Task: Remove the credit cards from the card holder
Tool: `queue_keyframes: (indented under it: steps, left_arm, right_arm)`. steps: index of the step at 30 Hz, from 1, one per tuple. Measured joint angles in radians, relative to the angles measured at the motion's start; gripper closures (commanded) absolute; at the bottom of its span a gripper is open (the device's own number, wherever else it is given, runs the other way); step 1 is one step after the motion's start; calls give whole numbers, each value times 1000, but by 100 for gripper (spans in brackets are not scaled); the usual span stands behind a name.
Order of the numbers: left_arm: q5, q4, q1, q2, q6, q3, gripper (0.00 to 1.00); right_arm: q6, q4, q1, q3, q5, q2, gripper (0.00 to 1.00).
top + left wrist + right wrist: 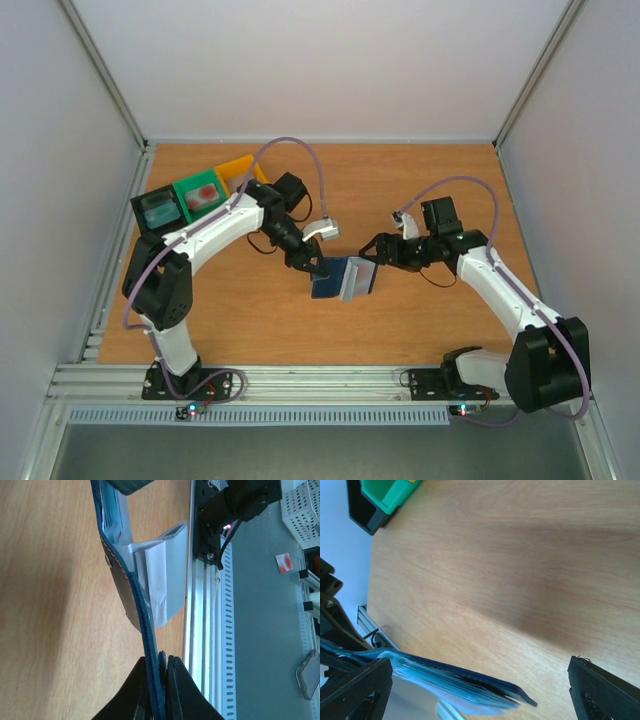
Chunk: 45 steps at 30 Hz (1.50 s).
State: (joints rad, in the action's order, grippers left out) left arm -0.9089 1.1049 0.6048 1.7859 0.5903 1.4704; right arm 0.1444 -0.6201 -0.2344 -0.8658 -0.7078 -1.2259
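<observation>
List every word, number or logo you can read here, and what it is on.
No text can be read.
Card holder: no print shows.
Card in the green bin: red marks, too blurred to read.
Red and white tag past the table edge: too small to read.

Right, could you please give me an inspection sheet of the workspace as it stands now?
Surface: wooden table, unmarked.
Job's things: navy card holder held open mid-table; red-marked card in green bin, teal card in black bin.
Clutter: yellow bin; white basket, phone and red and white tag past the table edge.
End effectors: left end effector shut on the card holder's edge; right end effector open beside it.
Cables: purple cable loops over each arm, clear of the holder.
Surroundings: white walls; aluminium rail at near edge.
</observation>
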Motion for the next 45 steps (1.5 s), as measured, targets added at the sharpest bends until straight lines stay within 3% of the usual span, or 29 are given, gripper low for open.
queue_keyframes:
  steps: [7, 17, 22, 25, 29, 36, 41, 45]
  left_arm:
    - [0, 52, -8, -3, 129, -7, 100]
    - [1, 225, -48, -47, 206, 190, 100]
    - [2, 375, -50, -165, 238, 323, 100]
    - [-12, 447, -49, -245, 248, 431, 100]
    - [-31, 477, -48, -386, 215, 463, 100]
    - [-91, 368, -20, -578, 100, 311, 100]
    - [-89, 261, -13, -601, 56, 241, 100]
    - [-56, 140, -7, -616, -40, 184, 100]
  right_arm:
    - [19, 30, 0, 49, -11, -43, 5]
    - [37, 121, 0, 48, -113, 260, 2]
    - [36, 172, 0, -47, -140, 412, 2]
    - [66, 153, 0, -147, -183, 433, 5]
    - [112, 103, 0, -262, -230, 430, 10]
    - [130, 89, -5, -290, -370, 470, 10]
    - [150, 35, -10, -322, -472, 493, 13]
    - [139, 43, -47, -337, -454, 502, 13]
